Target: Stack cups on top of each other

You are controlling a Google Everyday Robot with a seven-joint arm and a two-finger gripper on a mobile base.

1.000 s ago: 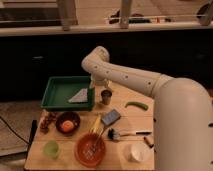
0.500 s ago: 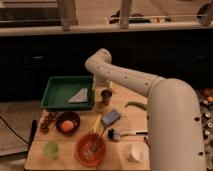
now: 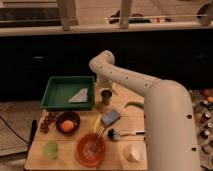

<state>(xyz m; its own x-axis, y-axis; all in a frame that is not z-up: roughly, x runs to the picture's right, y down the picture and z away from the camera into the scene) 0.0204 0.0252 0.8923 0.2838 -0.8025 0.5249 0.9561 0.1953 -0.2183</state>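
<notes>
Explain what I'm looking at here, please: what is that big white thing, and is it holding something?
The big white shape is a robot's arm. There is one camera view, looking down on a wooden table. At the arm's far end sits its gripper, just above a small grey metal tumbler that stands beside a green tray. It is open and not gripping the tumbler. Nearer the front are a pale green cup, an orange bowl, a dark brown bowl and a blue sponge. The job is to stack the two cups.
</notes>
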